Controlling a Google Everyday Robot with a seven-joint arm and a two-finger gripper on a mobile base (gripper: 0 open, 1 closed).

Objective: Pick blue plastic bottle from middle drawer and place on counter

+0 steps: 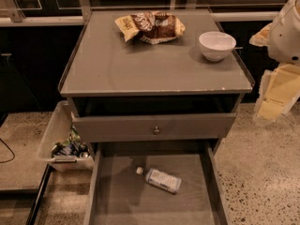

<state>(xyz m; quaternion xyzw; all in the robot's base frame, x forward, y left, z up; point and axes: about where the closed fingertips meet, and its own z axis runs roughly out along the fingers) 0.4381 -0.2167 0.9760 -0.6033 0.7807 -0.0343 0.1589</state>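
View from the front of a grey cabinet. The blue plastic bottle [162, 180] lies on its side on the floor of the pulled-out middle drawer [119, 198], white cap toward the left rear, clear of both side walls. Directly above its rear edge projects an upper drawer front [140, 126] with a round knob [156, 130]. On the counter [150, 71] rest a snack bag [150, 27] at the back and a white bowl [217, 45] at the right. The gripper [276, 95] hangs off the counter's right side, well apart from the bottle; it is fully open. A clear bin [58, 135] of litter stands left of the cabinet.
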